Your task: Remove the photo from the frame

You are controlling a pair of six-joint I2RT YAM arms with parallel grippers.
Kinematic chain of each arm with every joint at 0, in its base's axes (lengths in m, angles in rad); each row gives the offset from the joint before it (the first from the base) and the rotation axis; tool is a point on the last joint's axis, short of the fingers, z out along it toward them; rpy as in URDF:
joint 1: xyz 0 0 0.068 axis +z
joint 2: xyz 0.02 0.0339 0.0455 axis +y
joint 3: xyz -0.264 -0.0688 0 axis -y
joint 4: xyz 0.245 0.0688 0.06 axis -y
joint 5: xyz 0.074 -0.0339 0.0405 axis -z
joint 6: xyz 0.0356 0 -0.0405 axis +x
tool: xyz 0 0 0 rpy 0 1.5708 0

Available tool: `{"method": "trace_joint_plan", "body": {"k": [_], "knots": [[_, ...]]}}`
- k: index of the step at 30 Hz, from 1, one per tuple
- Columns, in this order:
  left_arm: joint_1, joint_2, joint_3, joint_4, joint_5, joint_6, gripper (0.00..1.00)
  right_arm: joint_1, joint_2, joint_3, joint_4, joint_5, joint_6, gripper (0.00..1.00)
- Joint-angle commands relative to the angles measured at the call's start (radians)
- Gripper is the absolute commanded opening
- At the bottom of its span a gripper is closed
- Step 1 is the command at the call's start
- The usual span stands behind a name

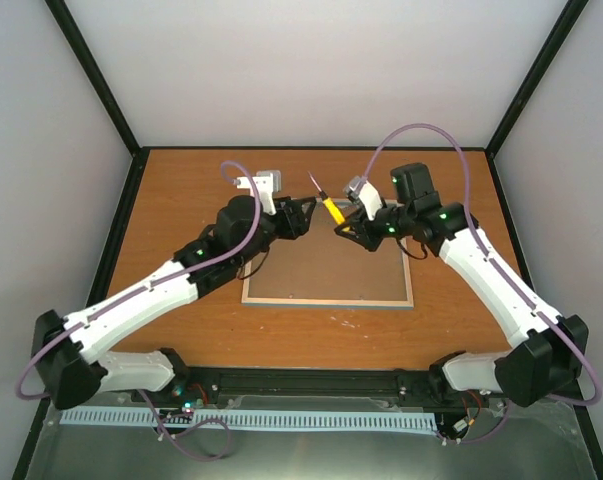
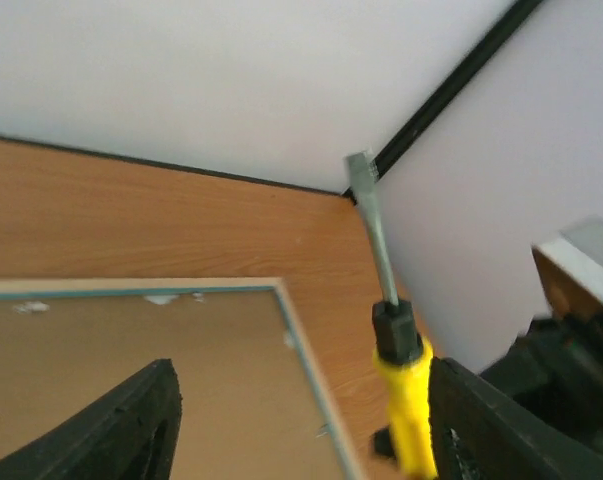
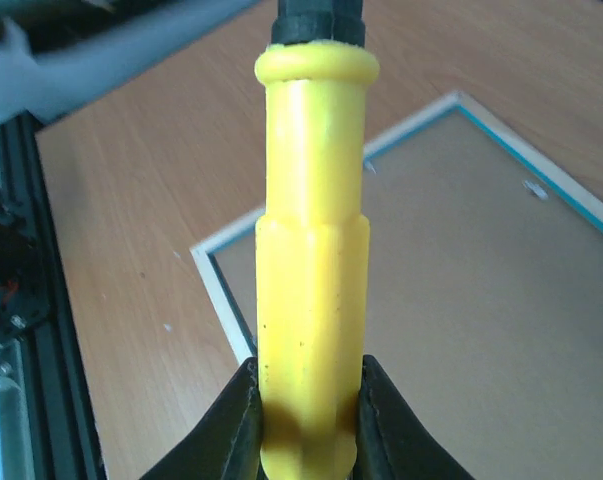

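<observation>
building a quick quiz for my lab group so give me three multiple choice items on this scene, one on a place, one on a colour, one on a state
1. Where does the frame lie?
A. flat on the table, between the two arms
B. standing upright on its edge
C. lifted into the air

2. What colour is the handle of the screwdriver?
A. red
B. green
C. yellow

3. What state is the right gripper in?
A. open above the frame
B. shut on the screwdriver
C. out of every view

Answers: 1 A, the top view shows it lying flat with its brown back up. 2 C, both wrist views show a yellow handle. 3 B, its own wrist view shows the handle pinched at its base.
</observation>
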Motion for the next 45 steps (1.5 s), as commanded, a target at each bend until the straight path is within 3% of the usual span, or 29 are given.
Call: {"method": "trace_joint_plan", "body": {"k": [1,6,10,15,23,31,45], "knots": [[0.004,-0.098,-0.012,-0.197,0.048,0.453,0.64,-0.052,-0.02,-0.02,-0.197,0.042,-0.214,0.03],[-0.037,-0.164,-0.036,-0.34,0.128,0.808,0.53,-0.053,0.07,0.024,-0.472,0.023,-0.41,0.03],[-0.201,-0.147,-0.08,-0.379,-0.017,1.072,0.51,-0.041,0.141,0.048,-0.595,-0.033,-0.458,0.03],[-0.325,-0.1,-0.086,-0.363,-0.075,1.239,0.52,0.017,0.217,0.067,-0.673,-0.053,-0.466,0.03],[-0.37,0.007,-0.04,-0.448,-0.072,1.357,0.5,0.057,0.28,0.082,-0.714,-0.093,-0.448,0.03],[-0.389,0.048,-0.104,-0.341,-0.239,1.451,0.43,0.081,0.301,0.08,-0.735,-0.115,-0.453,0.03],[-0.408,0.059,-0.15,-0.284,-0.274,1.538,0.3,0.094,0.315,0.096,-0.764,-0.141,-0.459,0.03]]}}
